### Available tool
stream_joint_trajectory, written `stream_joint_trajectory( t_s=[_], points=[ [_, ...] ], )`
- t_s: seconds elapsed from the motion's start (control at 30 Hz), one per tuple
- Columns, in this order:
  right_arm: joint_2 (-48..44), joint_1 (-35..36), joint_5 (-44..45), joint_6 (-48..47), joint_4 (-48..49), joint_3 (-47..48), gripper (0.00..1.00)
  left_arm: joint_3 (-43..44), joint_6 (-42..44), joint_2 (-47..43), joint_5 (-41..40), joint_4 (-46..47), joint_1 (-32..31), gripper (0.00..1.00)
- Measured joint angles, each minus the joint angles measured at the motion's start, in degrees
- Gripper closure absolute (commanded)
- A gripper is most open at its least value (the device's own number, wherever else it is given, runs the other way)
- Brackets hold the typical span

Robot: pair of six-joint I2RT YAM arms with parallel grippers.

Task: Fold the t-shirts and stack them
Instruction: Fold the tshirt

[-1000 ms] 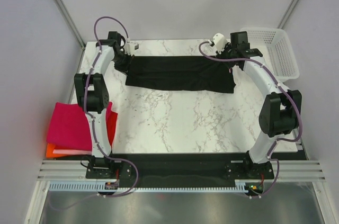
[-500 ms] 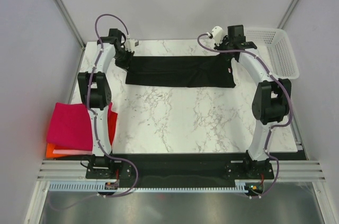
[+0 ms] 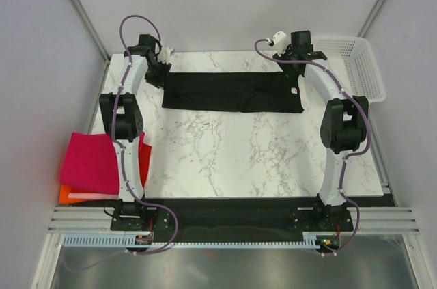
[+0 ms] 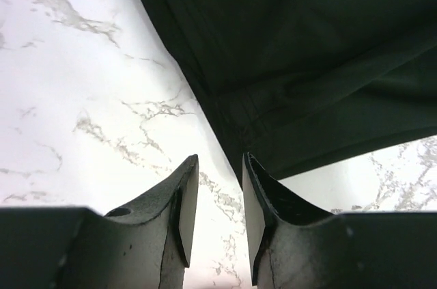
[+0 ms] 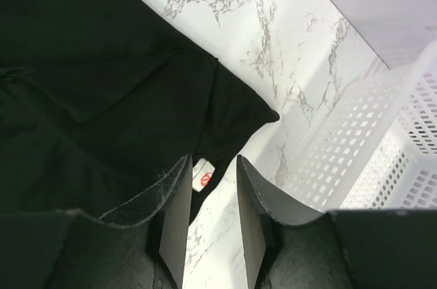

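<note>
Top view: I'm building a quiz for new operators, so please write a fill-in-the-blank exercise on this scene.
The t-shirt spread on the table is ____.
The basket sits at the table's far ____ corner.
The topmost folded shirt is ____.
Both pairs of jaws stand ____, gripping nothing.
Missing: black; right; pink; open.

Shirt (image 3: 232, 92) on table (image 3: 232, 156), far side; basket (image 3: 365, 77) right, stack (image 3: 92, 162) left

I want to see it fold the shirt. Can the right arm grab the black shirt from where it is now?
Probably yes. The right gripper hangs open right above the edge of the black t-shirt, with nothing between them. The white basket sits off to the side, out of the way.
</note>
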Motion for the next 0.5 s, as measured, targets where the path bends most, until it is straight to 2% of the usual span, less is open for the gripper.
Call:
stream_joint_trajectory(
  t_s=[0.1, 0.2, 0.33, 0.5],
  points=[
    [-3.15, 0.00, -1.75, 0.63, -0.26, -2.86, 0.60, -0.02, -0.09, -2.10, 0.02, 0.66, -0.37, 0.61],
    [-4.00, 0.02, -5.11, 0.90, -1.62, -3.87, 0.60, -0.02, -0.04, -3.08, 0.44, 1.53, -1.77, 0.66],
    [-2.93, 0.20, -8.37, 1.01, -3.87, -5.09, 0.59, -1.51, 0.00, -2.97, 1.97, 1.49, -4.39, 0.72],
    [0.92, 0.50, -10.75, 0.96, -6.08, -4.96, 0.59, -3.48, 0.15, -1.53, 3.32, 1.29, -6.23, 0.74]
  ],
)
